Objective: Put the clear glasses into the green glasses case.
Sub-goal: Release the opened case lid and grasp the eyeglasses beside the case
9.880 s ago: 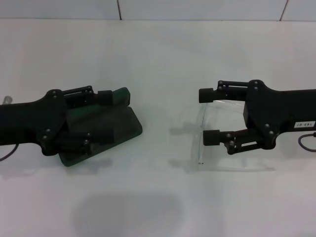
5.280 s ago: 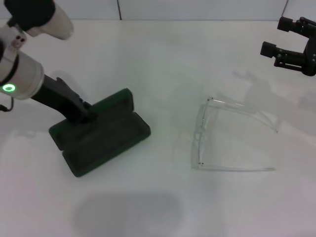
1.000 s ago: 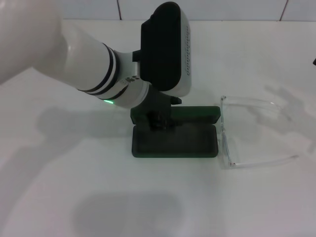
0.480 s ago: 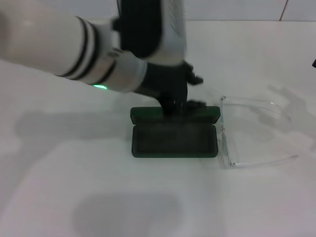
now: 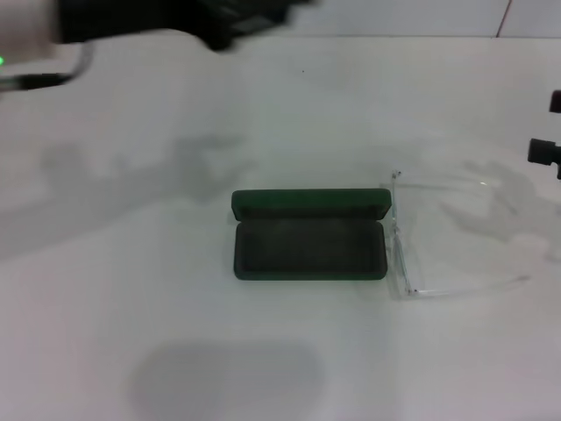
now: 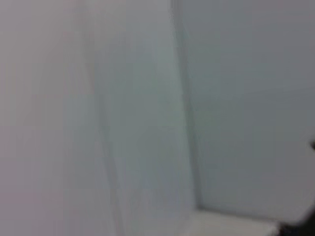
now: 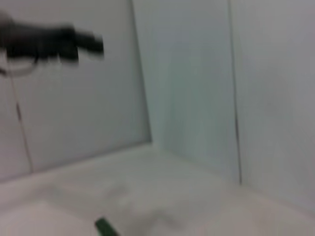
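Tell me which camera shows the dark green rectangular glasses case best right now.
The head view. There the dark green rectangular glasses case lies open on the white table, lid up and dark lining exposed, the transparent plastic glasses just beside it. The right wrist view catches only a small green corner; the left wrist view shows none of it.

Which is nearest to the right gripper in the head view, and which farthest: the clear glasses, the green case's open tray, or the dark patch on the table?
Measured from the right gripper at the right edge:
1. Clear glasses, on the table just right of the case.
2. Open tray of the green case, at the middle.
3. Dark patch, near the front, left of centre.
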`<state>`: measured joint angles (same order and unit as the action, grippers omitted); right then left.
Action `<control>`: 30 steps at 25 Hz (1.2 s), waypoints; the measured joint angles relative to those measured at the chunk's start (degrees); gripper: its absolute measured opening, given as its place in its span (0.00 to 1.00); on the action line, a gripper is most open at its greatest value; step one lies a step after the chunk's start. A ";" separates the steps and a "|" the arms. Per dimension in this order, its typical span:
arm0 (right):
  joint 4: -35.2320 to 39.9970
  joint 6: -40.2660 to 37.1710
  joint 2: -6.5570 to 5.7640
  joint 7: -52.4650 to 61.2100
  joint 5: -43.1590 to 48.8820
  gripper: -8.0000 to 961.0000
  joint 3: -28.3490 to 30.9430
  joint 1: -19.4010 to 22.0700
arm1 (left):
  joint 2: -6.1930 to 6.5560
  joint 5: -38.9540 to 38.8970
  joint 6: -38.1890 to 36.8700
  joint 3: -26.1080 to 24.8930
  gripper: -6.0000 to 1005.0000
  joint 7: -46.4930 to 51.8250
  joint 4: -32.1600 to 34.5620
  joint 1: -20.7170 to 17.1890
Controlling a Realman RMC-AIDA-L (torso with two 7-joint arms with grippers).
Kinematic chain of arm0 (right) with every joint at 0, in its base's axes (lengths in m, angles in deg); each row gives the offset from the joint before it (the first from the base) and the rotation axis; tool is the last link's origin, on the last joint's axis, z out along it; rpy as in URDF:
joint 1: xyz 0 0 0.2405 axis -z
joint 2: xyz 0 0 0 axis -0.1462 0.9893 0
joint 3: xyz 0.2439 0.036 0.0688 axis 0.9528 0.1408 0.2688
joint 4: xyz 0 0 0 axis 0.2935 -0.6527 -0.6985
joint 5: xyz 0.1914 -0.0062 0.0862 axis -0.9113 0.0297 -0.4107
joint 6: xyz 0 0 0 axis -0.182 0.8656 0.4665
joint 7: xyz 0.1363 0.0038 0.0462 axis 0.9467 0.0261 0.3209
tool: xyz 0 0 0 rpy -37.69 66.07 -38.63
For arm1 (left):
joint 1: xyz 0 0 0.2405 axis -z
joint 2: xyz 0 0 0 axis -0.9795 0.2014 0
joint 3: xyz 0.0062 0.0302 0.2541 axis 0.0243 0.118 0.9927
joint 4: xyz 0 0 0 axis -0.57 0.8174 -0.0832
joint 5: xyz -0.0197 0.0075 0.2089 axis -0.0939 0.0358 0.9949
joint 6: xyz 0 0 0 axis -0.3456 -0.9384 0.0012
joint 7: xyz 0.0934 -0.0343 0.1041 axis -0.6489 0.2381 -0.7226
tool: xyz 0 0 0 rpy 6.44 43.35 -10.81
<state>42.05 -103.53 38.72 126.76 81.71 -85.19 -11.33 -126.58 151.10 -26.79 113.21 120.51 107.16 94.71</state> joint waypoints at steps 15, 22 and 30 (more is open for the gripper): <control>24.03 -10.16 -3.19 41.57 28.70 0.87 -8.23 -17.79 | 0.26 -23.69 -19.64 -23.61 0.41 -11.43 -33.32 -3.23; 22.76 -14.58 -3.28 60.40 35.12 0.87 -14.78 -26.52 | 0.32 -22.62 -20.01 -23.41 0.41 -16.03 -37.45 -1.38; 14.25 -16.30 -0.96 72.46 41.00 0.87 -21.27 -35.45 | 0.27 -21.67 -22.10 -20.59 0.40 -25.72 -42.21 0.87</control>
<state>56.30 -119.83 37.77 199.22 122.71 -106.46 -46.78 -126.32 129.43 -48.89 92.62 94.79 64.95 95.58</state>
